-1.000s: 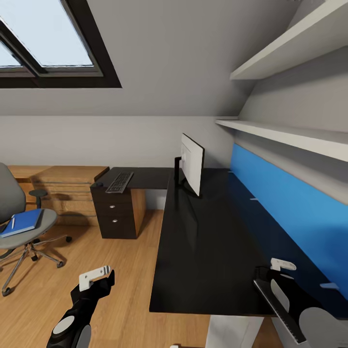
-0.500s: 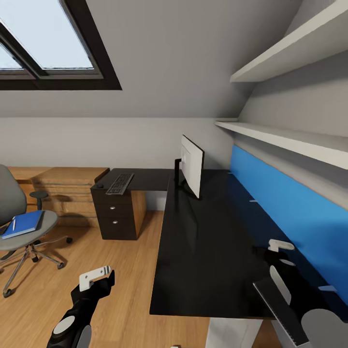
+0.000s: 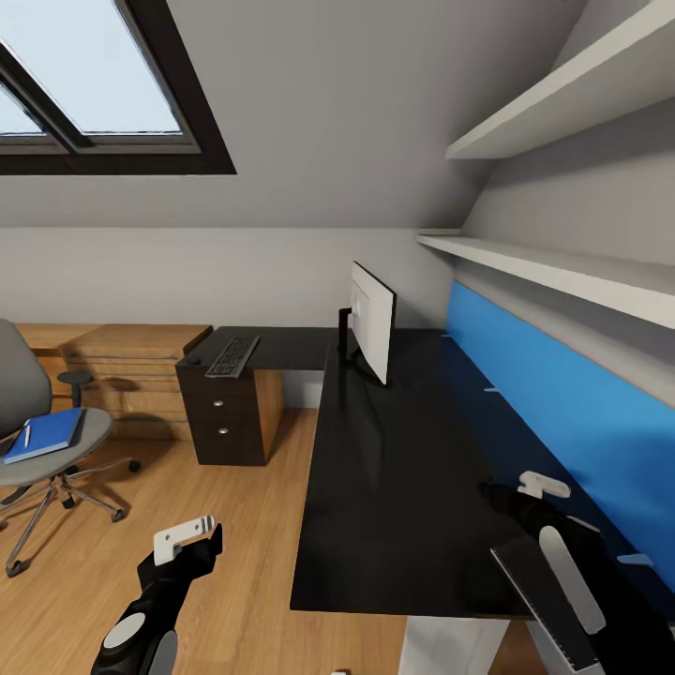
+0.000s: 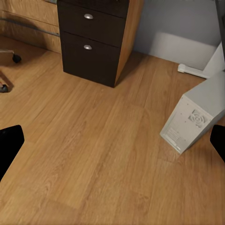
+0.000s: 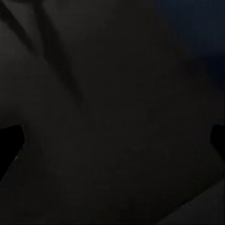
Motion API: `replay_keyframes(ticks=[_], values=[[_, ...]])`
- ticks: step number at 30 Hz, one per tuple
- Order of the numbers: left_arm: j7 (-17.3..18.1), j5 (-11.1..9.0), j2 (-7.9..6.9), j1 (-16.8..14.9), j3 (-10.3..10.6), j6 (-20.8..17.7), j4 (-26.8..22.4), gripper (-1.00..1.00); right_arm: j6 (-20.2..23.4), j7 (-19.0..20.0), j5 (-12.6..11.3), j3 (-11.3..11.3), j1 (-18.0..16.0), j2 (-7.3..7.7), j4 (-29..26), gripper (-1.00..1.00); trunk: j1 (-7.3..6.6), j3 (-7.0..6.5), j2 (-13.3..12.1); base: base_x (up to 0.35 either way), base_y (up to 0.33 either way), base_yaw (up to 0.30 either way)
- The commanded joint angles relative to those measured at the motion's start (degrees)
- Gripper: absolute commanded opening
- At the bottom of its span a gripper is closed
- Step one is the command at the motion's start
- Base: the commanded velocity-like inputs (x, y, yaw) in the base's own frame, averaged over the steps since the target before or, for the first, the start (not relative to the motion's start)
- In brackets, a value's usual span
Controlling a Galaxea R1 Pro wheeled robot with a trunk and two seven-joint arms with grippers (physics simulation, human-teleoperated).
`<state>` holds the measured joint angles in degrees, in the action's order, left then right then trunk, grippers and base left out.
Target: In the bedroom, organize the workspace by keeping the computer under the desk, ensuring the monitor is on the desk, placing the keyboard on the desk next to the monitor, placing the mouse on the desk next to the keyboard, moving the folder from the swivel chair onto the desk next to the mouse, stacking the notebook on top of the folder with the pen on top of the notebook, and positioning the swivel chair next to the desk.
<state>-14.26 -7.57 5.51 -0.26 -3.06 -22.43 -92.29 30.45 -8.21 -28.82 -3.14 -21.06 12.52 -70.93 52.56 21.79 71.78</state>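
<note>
The black desk (image 3: 403, 487) carries the monitor (image 3: 373, 320) near its corner. On its left wing lies the keyboard (image 3: 232, 354), with a small dark mouse (image 3: 192, 358) beside it. At far left, the grey swivel chair (image 3: 28, 412) holds the blue folder (image 3: 45, 434), and a white pen (image 3: 25, 433) lies on the folder. My right gripper (image 3: 514, 495) hovers low over the desk's near end; its wrist view shows it open (image 5: 112, 138) over bare black top. My left gripper (image 3: 202, 544) hangs open (image 4: 112, 140) over the floor. The grey computer (image 4: 194, 119) stands on the floor by a white desk leg.
A black drawer unit (image 4: 93, 37) with silver knobs supports the desk's left wing, and a light wooden dresser (image 3: 122, 361) stands behind it. The blue back panel (image 3: 562, 403) and white shelves (image 3: 562, 267) line the right wall. Wood plank floor (image 3: 225, 525) lies open between chair and desk.
My right arm has reached farther forward over the desk top. The left arm has stayed where it was. The view shifted very slightly.
</note>
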Motion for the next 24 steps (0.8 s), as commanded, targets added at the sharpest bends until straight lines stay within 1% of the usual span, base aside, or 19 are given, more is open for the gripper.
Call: replay_keyframes(ticks=[1, 7, 9, 11, 12, 13, 14, 15, 19, 22, 23, 24], values=[[-0.3, -0.6, 0.03, -0.02, -0.01, -0.21, -0.09, 1.0, 0.69, -0.49, -1.48, 0.03, 0.62, 0.01, -1.19, 1.0, 0.0, 0.06, 0.04, 0.0, 0.0, 0.0], [-0.3, -0.6, 0.03, -0.03, -0.01, -0.17, -0.08, 1.0, 1.97, -0.49, -5.51, -0.06, 3.26, -0.08, -5.13, 1.0, 0.0, 0.06, 0.04, -0.023, 0.0, 0.0], [-0.28, -0.6, 0.03, -0.03, -0.01, -0.18, -0.08, 1.0, 2.13, -0.49, -7.25, -0.22, 3.65, -0.1, -5.69, 1.0, 0.0, 0.06, 0.04, -0.15, 0.0, 0.0], [-0.27, -0.6, 0.03, -0.04, -0.01, -0.2, -0.08, 1.0, 2.24, -0.49, -9.48, -0.7, 3.91, -0.09, -6.04, 1.0, 0.0, 0.06, 0.04, -0.217, 0.0, 0.0], [-0.26, -0.6, 0.03, -0.02, -0.01, -0.22, -0.08, 1.0, 2.3, -0.51, -12.05, -1.6, 4.1, -0.07, -6.27, 1.0, 0.0, 0.06, 0.04, -0.267, 0.0, 0.0], [-0.25, -0.6, 0.03, -0.04, -0.01, -0.22, -0.08, 1.0, 2.35, -0.52, -13.36, -2.21, 4.19, -0.07, -6.35, 1.0, 0.0, 0.06, 0.04, -0.281, 0.0, 0.0], [-0.24, -0.6, 0.03, -0.04, -0.01, -0.24, -0.08, 1.0, 2.47, -0.56, -18.84, -5.4, 4.65, -0.03, -6.6, 1.0, 0.0, 0.06, 0.04, -0.317, 0.0, 0.0], [-0.26, -0.6, 0.03, -0.04, -0.01, -0.24, -0.08, 1.0, 2.52, -0.57, -20.06, -6.21, 4.77, 0.0, -6.64, 1.0, 0.0, 0.06, 0.04, -0.323, 0.0, 0.0], [-0.25, -0.6, 0.03, -0.02, -0.01, -0.24, -0.08, 1.0, 2.57, -0.57, -21.59, -7.28, 4.91, 0.03, -6.58, 1.0, 0.0, 0.06, 0.04, -0.328, 0.0, 0.0], [-0.24, -0.6, 0.03, -0.02, -0.01, -0.24, -0.08, 1.0, 2.59, -0.58, -22.07, -7.64, 4.95, 0.04, -6.34, 1.0, 0.0, 0.06, 0.04, -0.332, 0.0, 0.0], [-0.25, -0.6, 0.03, -0.04, -0.01, -0.25, -0.08, 1.0, 3.81, -0.47, -22.5, -10.55, 4.98, 0.09, -5.66, 1.0, 0.0, 0.05, 0.04, -0.334, 0.0, -0.138], [-0.24, -0.6, 0.03, -0.05, -0.01, -0.25, -0.08, 1.0, 4.08, -0.44, -22.54, -10.71, 4.98, 0.08, -5.56, 1.0, 0.0, 0.03, 0.04, -0.334, 0.0, -0.111]])
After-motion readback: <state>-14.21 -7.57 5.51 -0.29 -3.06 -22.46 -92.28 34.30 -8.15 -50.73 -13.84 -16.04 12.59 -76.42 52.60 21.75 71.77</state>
